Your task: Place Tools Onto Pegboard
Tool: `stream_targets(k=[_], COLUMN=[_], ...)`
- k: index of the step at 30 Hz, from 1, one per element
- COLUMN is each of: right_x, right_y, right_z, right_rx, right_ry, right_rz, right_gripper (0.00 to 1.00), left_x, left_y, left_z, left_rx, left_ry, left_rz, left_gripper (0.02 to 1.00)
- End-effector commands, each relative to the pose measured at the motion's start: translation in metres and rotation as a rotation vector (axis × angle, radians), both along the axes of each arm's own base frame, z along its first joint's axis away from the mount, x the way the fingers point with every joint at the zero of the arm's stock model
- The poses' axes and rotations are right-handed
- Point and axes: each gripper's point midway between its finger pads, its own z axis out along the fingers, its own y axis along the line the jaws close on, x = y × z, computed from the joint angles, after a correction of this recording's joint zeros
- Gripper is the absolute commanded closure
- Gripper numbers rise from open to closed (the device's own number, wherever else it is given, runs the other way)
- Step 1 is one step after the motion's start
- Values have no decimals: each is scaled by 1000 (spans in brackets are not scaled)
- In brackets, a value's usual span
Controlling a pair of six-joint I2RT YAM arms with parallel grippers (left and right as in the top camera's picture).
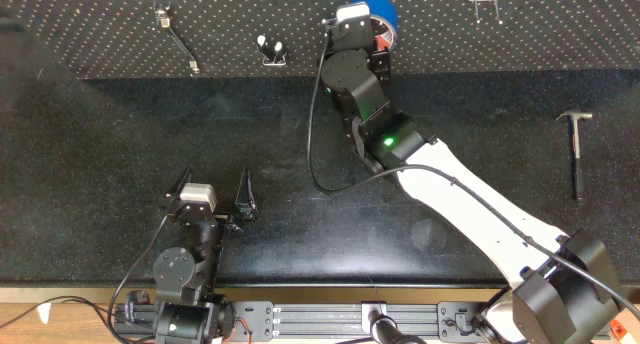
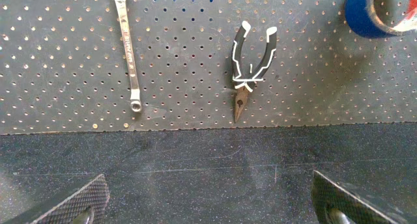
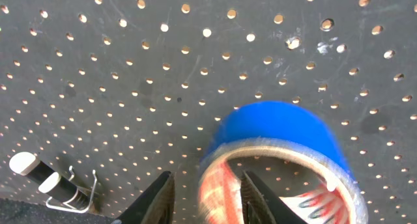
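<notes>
Status: three tools are up at the pegboard (image 1: 100, 24), and one is waiting.

- The combination wrench (image 1: 178, 39) is hanging at the far left of the board.
- The needle-nose pliers (image 1: 270, 52) are sitting in a wire holder to its right, nose pointing down. I am counting both as done.
- My right gripper (image 3: 208, 178) is at the blue tape roll (image 3: 280, 136), which is up against the board, right of the pliers. Its fingers are on either side of the roll's wall, one inside the core and one outside. I cannot tell whether a peg is carrying the roll yet, so I am treating this step as unfinished.
- The hammer (image 1: 575, 154) is lying on the black table mat (image 1: 120, 134) at the far right, well apart from both arms. A bare double hook (image 1: 485, 4) is standing out from the board at the far right, and I am judging it the likely place for the hammer.
- My left gripper (image 2: 208, 185) is hovering low over the near left of the mat, spread wide and holding nothing.

Remaining, in my judgement: making sure a peg has the tape and backing the gripper away from it, then picking up and hanging the hammer.
</notes>
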Motion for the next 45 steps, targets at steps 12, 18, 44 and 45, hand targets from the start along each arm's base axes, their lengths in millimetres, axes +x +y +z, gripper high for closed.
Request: stream_targets(k=[12,18,44,45], right_x=[-35,-101,-200,-207], right_y=[-15,-67,-365,-376], right_z=[3,1,-183,-186], right_rx=[-61,-173,34,23], right_ry=[128,324,940,966], right_rz=[69,85,-220,-264], right_gripper=[47,45,42,42], left_x=[0,0,0,0], left_y=[0,0,0,0], left_z=[-1,-1,-1,-1], left_rx=[5,5,5,5], left_ry=[1,1,1,1], left_rz=[0,0,0,0], left_gripper=[23,23,23,23])
